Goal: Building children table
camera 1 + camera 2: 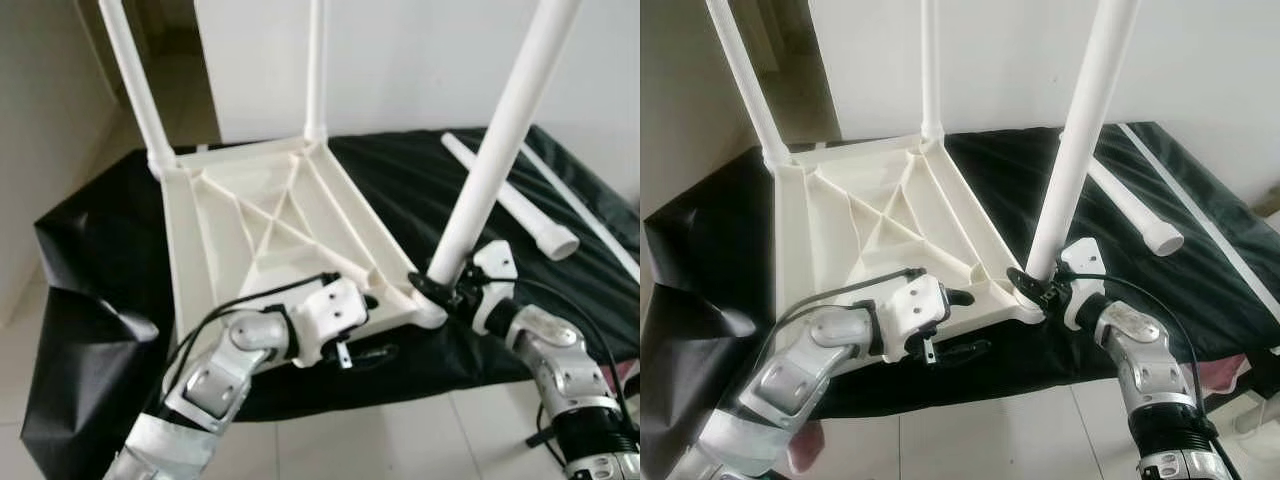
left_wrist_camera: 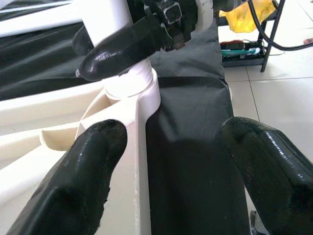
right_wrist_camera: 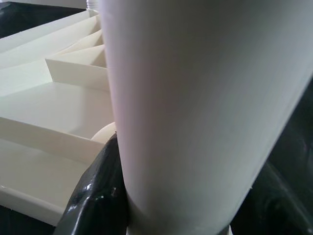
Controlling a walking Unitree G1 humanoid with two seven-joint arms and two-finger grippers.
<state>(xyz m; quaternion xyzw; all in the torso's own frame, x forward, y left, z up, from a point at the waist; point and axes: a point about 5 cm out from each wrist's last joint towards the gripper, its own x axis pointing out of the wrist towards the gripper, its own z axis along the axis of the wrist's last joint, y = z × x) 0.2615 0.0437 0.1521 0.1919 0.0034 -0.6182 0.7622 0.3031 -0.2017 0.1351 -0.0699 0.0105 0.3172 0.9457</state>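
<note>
Upturned white tabletop lying underside up on a black-covered surface, ribs showing. Two legs standing in the far corner sockets, a third leg rising tilted from the near right corner. Right gripper clamped round the base of that third leg, just above its socket. Left gripper spread open at the near edge, one finger over the tabletop rim, the other over black cloth. Loose fourth leg lying on the cloth, far right, beside a thin white rod.
</note>
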